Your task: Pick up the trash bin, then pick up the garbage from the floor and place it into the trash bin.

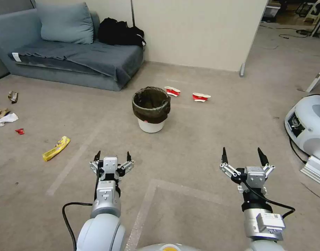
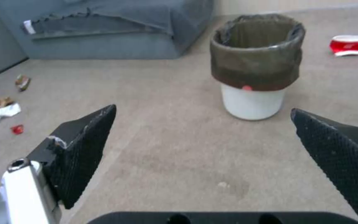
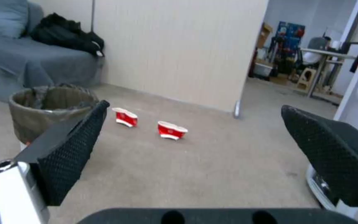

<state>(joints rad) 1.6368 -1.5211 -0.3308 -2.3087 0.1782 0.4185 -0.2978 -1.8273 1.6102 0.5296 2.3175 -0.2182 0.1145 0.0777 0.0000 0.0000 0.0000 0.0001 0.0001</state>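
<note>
Ahead of us the trash bin (image 1: 151,108) stands upright on the carpeted floor (image 1: 208,139), its dark bag folded over the rim, a little in front of the grey sofa (image 1: 72,52). Two crushed red-and-white cups (image 1: 172,91) lie just beyond it, near the beige partition wall (image 1: 198,31). Off to our left lie a yellow wrapper (image 1: 56,148), a small red wrapper (image 1: 20,131), a crumpled white tissue (image 1: 5,120) and a brown scrap (image 1: 13,96). Another robot's white base (image 1: 308,123) sits at our right. Nothing lies between us and the bin. Our left hand (image 1: 112,156) and right hand (image 1: 243,155) hover low before us, both spread wide and holding nothing, well short of the bin.
</note>
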